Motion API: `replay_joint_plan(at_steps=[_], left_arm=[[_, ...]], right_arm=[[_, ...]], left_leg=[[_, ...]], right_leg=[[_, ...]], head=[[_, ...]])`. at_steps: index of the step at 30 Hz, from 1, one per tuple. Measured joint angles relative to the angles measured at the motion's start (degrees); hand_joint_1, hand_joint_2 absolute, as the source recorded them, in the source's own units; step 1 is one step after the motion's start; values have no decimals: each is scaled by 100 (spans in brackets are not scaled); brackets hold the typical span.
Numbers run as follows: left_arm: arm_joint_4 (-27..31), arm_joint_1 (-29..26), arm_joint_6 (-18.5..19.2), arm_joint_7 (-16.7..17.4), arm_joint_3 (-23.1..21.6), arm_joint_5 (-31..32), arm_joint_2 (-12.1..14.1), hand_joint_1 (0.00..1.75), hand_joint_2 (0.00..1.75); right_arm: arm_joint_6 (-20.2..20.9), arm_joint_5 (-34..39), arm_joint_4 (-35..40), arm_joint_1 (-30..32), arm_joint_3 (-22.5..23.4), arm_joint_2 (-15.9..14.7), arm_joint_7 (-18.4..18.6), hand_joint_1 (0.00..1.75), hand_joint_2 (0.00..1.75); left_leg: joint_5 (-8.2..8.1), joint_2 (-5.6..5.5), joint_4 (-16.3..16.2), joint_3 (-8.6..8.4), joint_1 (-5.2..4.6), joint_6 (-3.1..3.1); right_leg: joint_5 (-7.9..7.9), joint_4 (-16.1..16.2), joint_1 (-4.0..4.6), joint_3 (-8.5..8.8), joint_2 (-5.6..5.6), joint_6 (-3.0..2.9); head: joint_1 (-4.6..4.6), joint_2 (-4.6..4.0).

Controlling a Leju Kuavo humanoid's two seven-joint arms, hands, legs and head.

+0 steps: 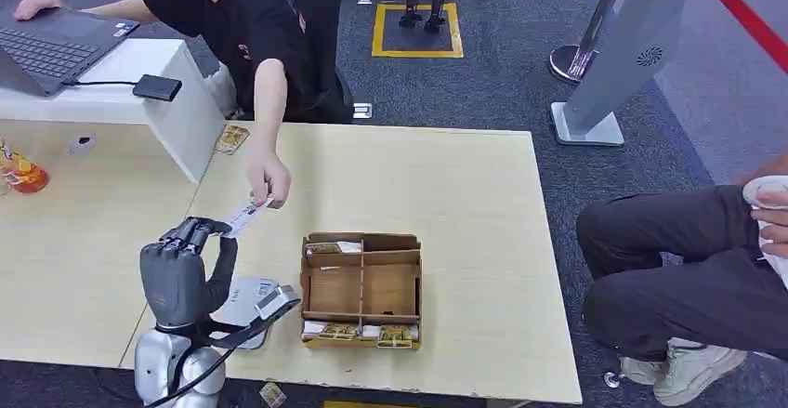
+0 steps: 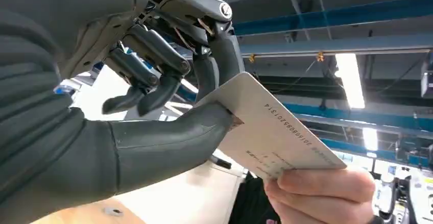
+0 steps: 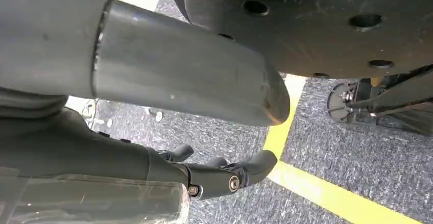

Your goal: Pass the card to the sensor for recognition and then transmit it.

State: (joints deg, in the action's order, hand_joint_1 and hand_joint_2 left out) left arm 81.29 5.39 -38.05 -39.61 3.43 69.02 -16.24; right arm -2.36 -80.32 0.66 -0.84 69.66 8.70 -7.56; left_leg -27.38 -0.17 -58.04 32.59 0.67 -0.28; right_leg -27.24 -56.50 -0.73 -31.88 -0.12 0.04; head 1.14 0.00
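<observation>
My left hand is raised over the near left part of the wooden table and pinches a white card between thumb and finger. In the left wrist view the card shows printed digits, with my thumb pressed on its near corner beneath my left hand. A person's hand reaches across the table and grips the card's far end. The white sensor unit lies on the table just below my hand. My right hand hangs beside my body over the floor, fingers apart and holding nothing.
A wooden divided box with cards in its slots sits right of the sensor. A white counter with a laptop and a black device stands at the far left. Another person sits at the right. A grey kiosk stand rises beyond the table.
</observation>
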Motion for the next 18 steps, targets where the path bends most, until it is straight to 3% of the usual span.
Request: replay_joint_plan(at_steps=[10, 12, 14, 16, 18], left_arm=[[-11, -28, 0, 86, 129, -276, 0, 175, 175], [-88, -23, 2, 368, 28, -845, 20, 175, 175], [-182, -34, 2, 904, -346, -1834, 112, 175, 175], [-214, -24, 37, 1566, -1123, -3199, 392, 175, 175], [-205, -20, 105, 1758, -1807, -4164, 663, 175, 175]], right_arm=[[-9, 9, -26, 21, 85, 0, -26, 0, 0], [-53, 26, -37, 29, 123, 0, -61, 0, 0], [-107, 74, -44, 44, 164, 0, -105, 0, 0], [-210, 120, -57, 76, 199, 2, -151, 0, 0], [-304, 138, -70, 118, 206, 2, -212, 0, 0]], left_leg=[[0, -1, 0, 0, 0, 0], [0, 0, 0, 0, 0, 0], [0, -1, -1, 0, 0, 0], [0, -1, -1, 2, 0, 0], [-1, -2, -1, 5, 0, 0]], right_leg=[[0, 0, 0, -1, 0, 0], [0, 0, 0, -3, 0, 0], [0, 1, 0, -6, 0, 0], [0, 1, 0, -6, -2, 0], [0, 1, 0, -5, -2, 0]], head=[[0, 0], [0, 0], [0, 0], [2, 0], [0, 0]])
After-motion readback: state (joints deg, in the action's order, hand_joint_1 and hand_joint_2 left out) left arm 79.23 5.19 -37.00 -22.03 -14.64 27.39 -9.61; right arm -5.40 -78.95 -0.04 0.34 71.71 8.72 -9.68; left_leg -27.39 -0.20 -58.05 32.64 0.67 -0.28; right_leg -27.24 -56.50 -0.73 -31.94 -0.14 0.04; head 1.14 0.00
